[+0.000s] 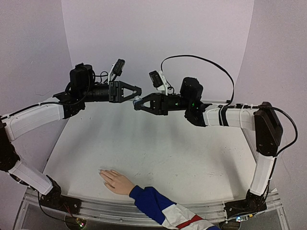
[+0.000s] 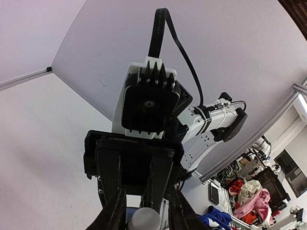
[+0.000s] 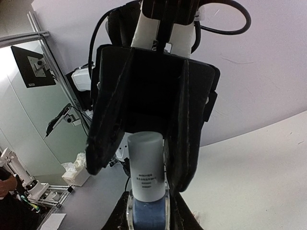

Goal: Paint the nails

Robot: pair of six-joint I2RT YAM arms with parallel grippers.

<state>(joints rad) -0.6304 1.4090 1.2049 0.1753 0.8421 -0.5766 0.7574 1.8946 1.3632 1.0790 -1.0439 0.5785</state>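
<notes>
Both arms are up in mid-air over the white table [image 1: 168, 153], tips facing each other.

- Right gripper [image 1: 135, 106]: fingers clamped tight on the body of the small blue bottle [image 3: 146, 214].
- Left gripper [image 1: 140, 91]: fingers drawn in close on either side of the white cap [image 3: 146, 163]. Can't tell if they actually pinch it.
- The nails [image 1: 101, 171]: on the fingertips of the hand [image 1: 116, 182] lying flat at the near table edge, blue, white and red sleeve [image 1: 158, 206] behind it. Well apart from both grippers and nothing is touching them.

Handling guess: the nails are tiny, hard little targets on soft fingers that may shift. They aren't something to grab and likely want only a light stroke. The bottle looks small, light and smooth, so it could slip. Best to hold the body firmly and take the cap around its sides, twisting it straight off.
</notes>
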